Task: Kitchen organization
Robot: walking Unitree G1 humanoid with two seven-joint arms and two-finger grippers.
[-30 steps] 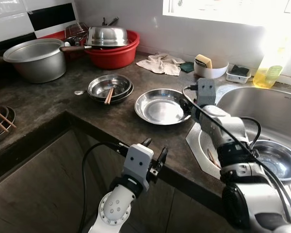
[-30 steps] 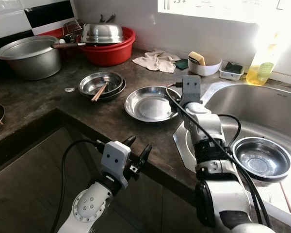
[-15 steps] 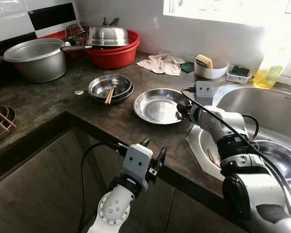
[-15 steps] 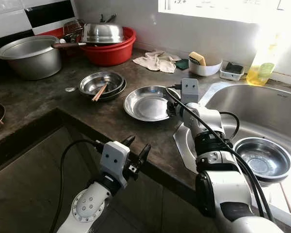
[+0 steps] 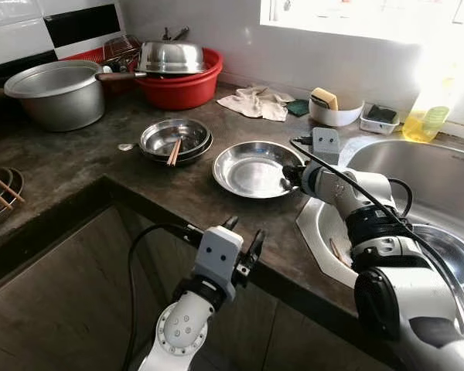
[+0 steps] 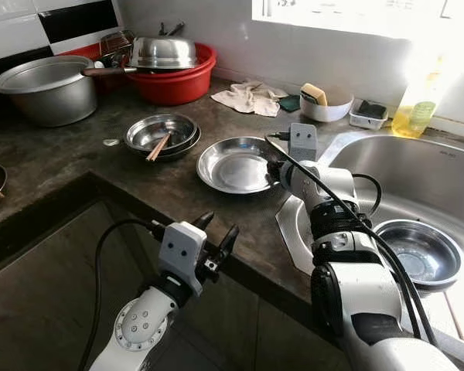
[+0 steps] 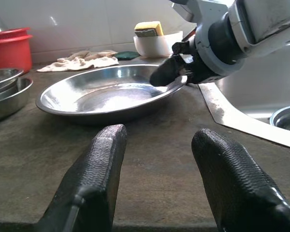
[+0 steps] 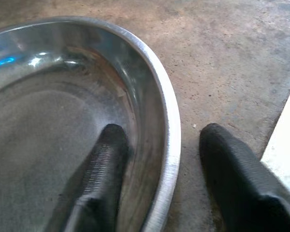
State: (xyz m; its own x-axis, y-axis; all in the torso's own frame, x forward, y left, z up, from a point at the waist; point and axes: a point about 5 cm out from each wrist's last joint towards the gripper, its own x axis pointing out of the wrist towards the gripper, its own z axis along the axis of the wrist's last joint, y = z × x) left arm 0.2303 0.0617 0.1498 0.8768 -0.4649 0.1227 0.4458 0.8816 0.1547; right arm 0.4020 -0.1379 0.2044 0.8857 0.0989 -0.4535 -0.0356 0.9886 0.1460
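Observation:
A wide, shallow steel plate (image 5: 251, 168) lies on the dark stone counter (image 5: 100, 166), left of the sink. My right gripper (image 5: 289, 178) is down at the plate's right rim. It is open and straddles the rim: in the right wrist view one finger (image 8: 104, 154) rests inside the plate (image 8: 48, 96) and the other finger (image 8: 227, 154) is outside on the counter. My left gripper (image 5: 244, 235) hovers at the counter's front edge, open and empty. From the left wrist view its fingers (image 7: 99, 164) point at the plate (image 7: 101, 94).
Stacked steel bowls with chopsticks (image 5: 174, 139) sit left of the plate. Behind are a big pot (image 5: 58, 93), a red basin holding a lidded pan (image 5: 182, 81), a cloth (image 5: 255, 102) and a sponge bowl (image 5: 332, 108). The sink (image 5: 425, 174) holds a steel bowl (image 5: 448, 251).
My right gripper has come down and leftward onto the plate's right rim, one finger now inside it. The left arm has barely moved.

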